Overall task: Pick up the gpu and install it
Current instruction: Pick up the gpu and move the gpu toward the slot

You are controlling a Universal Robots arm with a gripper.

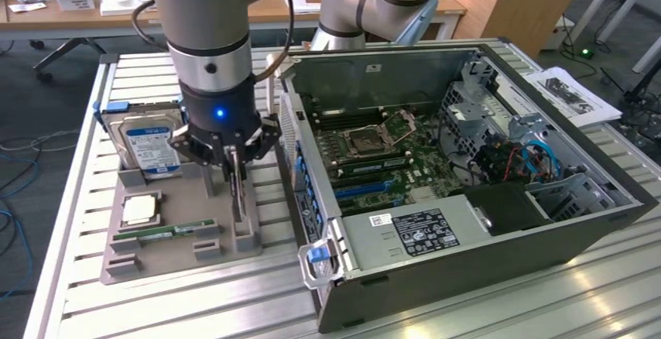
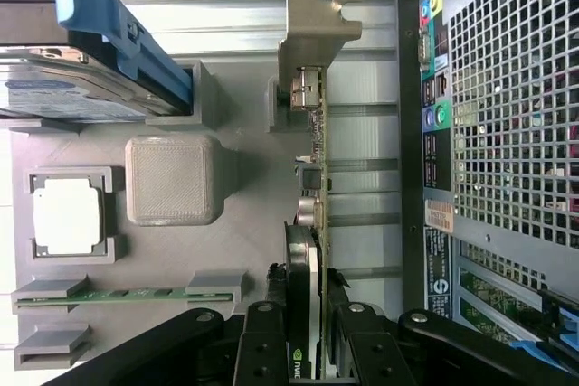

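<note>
On the slatted desk [image 1: 83, 277], beside the opened computer case [image 1: 578, 231], the pickup step is in hand. Over the grey parts tray [image 1: 166, 258], the claw [image 1: 227, 188] is half-closed, clamped on the gpu [image 2: 303, 268], which stands on edge along the tray's case-side edge. Freeing it likely calls for a straight upward pull.

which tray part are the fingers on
The gpu, the thin card on edge beside the computer case, between the fingers; hard drive, chip and memory stick sit apart.
</note>
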